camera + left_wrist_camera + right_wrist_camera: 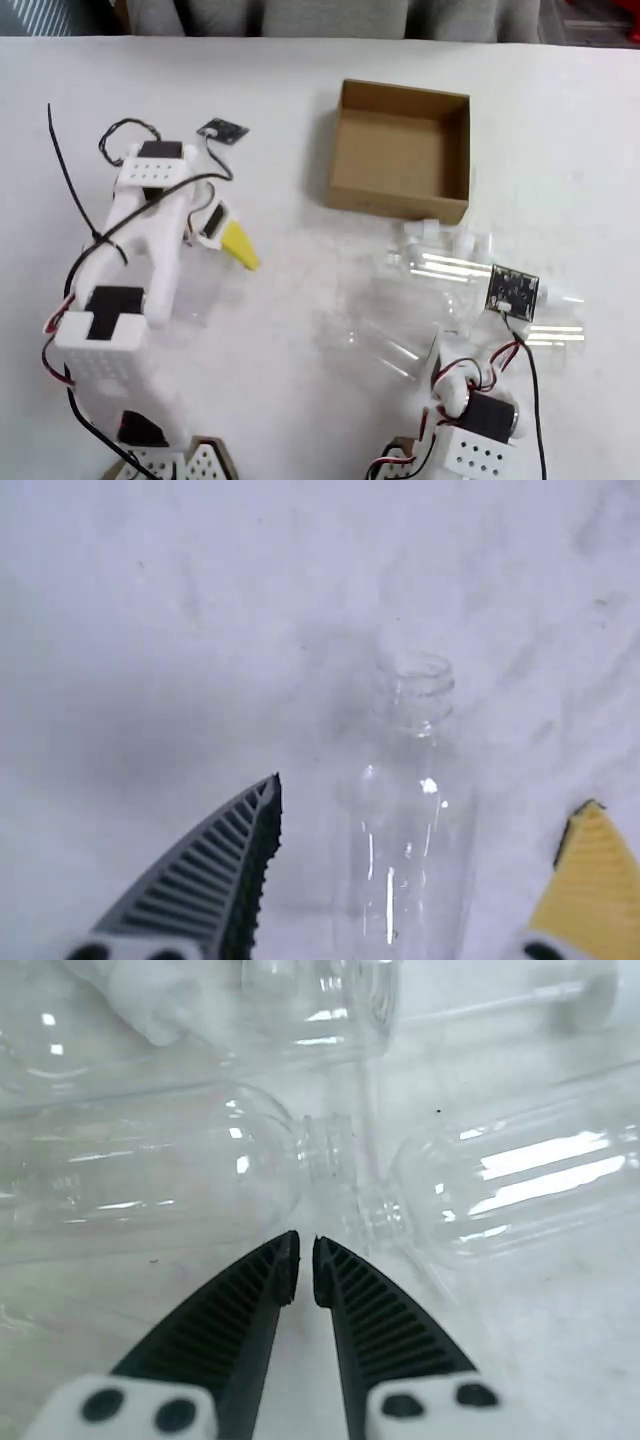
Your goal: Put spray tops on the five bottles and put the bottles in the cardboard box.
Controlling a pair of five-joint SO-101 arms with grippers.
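A clear bottle (410, 820) with an open, capless neck lies on the white table between the fingers of my left gripper (432, 792). That gripper is open, and its black finger (215, 880) and yellow finger (590, 880) stand apart from the bottle. My right gripper (305, 1260) is shut on nothing, its tips just short of the neck of a lying clear bottle (150, 1170). Two more clear bottles (520, 1180) (320, 1000) lie beyond it. A white spray top (150, 1005) rests near them. The cardboard box (400, 150) stands open at the back.
The clear bottles (420, 300) and white spray tops (435, 235) lie in a cluster in front of the box. The right arm (470, 410) is at the near edge, the left arm (140, 240) at the left. Cables trail beside both arms.
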